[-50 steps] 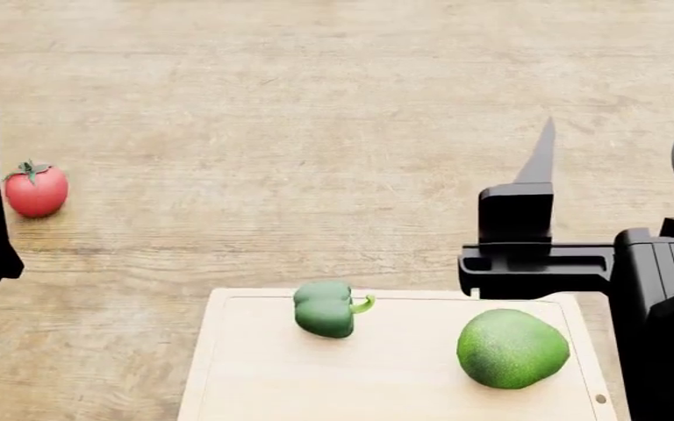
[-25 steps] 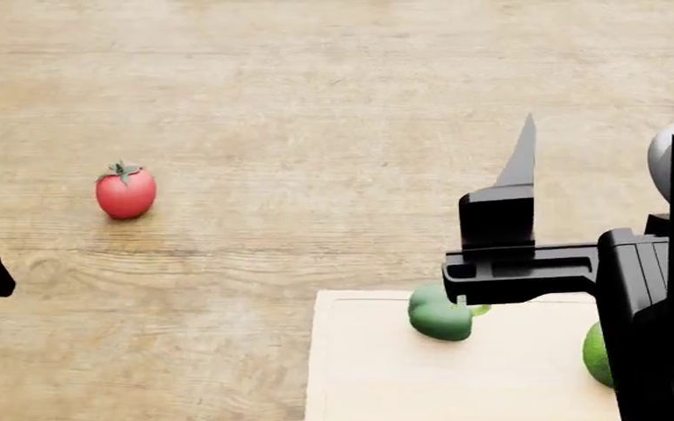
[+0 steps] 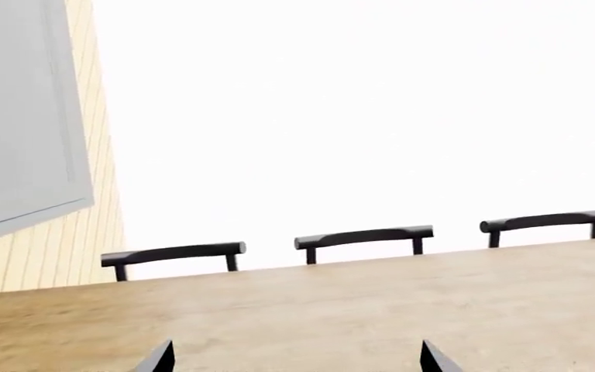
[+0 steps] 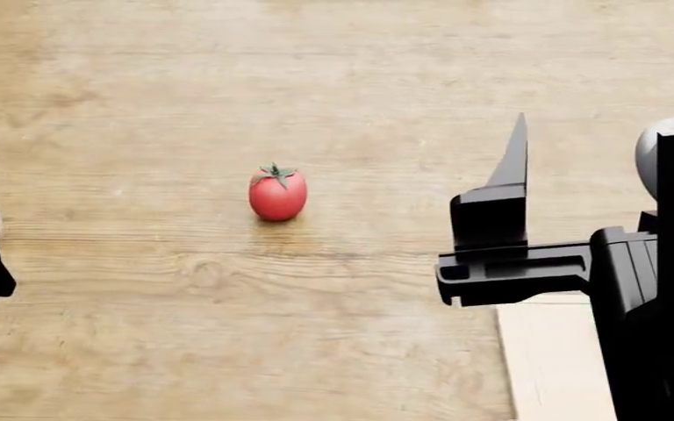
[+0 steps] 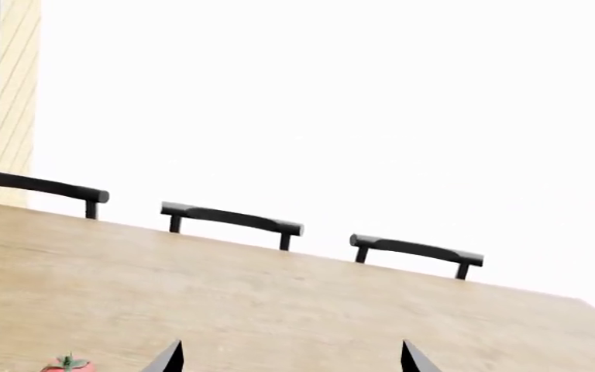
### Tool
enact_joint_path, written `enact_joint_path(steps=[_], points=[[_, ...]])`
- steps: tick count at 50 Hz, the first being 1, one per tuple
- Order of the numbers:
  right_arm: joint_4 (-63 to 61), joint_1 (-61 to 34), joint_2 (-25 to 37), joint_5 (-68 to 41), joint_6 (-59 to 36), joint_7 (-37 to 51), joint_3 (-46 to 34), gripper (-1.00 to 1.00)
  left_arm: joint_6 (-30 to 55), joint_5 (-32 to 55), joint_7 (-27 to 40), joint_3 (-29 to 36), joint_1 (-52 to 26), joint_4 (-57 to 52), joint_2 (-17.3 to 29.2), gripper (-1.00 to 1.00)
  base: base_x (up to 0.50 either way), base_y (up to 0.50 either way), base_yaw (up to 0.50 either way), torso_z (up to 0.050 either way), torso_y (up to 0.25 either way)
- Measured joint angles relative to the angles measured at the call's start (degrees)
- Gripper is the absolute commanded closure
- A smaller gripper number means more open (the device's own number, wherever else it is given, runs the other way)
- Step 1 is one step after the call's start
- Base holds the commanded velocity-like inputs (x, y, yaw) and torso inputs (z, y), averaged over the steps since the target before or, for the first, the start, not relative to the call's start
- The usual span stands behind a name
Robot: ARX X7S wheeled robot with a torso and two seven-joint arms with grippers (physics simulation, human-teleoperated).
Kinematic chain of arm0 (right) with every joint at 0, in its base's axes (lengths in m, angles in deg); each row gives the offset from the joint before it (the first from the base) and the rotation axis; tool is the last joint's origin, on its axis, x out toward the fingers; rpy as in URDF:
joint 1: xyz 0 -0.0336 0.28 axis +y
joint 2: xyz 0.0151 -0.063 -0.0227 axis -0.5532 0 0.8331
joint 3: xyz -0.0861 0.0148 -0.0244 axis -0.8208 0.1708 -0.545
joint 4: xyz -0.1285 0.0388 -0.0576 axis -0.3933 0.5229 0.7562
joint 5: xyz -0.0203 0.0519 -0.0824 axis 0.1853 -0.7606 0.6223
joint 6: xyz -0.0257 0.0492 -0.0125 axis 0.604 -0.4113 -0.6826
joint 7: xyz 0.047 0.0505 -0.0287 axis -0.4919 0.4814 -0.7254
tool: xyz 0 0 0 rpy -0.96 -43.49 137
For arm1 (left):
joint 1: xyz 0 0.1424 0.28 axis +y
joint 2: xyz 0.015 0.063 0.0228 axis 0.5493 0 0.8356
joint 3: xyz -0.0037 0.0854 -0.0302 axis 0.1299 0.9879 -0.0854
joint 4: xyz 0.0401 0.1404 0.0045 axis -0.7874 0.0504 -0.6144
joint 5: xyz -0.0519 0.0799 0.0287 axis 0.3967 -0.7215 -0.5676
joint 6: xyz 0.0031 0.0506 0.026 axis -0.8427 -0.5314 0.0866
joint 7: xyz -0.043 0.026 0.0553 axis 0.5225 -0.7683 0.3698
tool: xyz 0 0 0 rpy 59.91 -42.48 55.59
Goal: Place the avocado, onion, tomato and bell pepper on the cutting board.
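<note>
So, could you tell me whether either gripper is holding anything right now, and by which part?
Nothing is held. Both wrist views show bare table between the open fingertips, and the tomato sits alone on the table.

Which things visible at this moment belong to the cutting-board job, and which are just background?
Job items:
- tomato, alone on the table, off the board
- cutting board, only its corner showing
- left gripper and right gripper, both open and empty

Background:
- wooden table
- chairs at the table's far edge

No legible text or markings anywhere.
</note>
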Motion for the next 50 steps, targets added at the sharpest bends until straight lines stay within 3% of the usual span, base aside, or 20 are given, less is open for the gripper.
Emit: enact_joint_path(steps=[16,25,43,50], points=[[-0.1,-0.5,0.1,-0.2,-0.6,-0.4,0.0,-1.0,-0.6,0.2,0.8,0.0,0.7,-0.5,0.2,-1.0,0.0,0.5,0.0,0.0,0.0],[0.4,-0.6,0.0,-1.0,-0.3,-0.8,0.3,-1.0,-0.8,0.0,1.1,0.1,1.1,-0.7,0.3,-1.0,0.02,0.0,0.0,0.0,0.0],[1.4,-2.6,-1.1,-1.9,-1.4,-1.6,0.1,-1.0,-1.3,0.0,1.2,0.4,1.4,-0.9,0.4,-1.0,0.49,0.0,0.0,0.0,0.0],[2.1,-4.1,-2.0,-3.2,-2.3,-1.6,-0.1,-1.0,-1.4,0.3,1.5,0.6,1.1,-0.9,0.4,-1.0,0.04,0.0,0.0,0.0,0.002]])
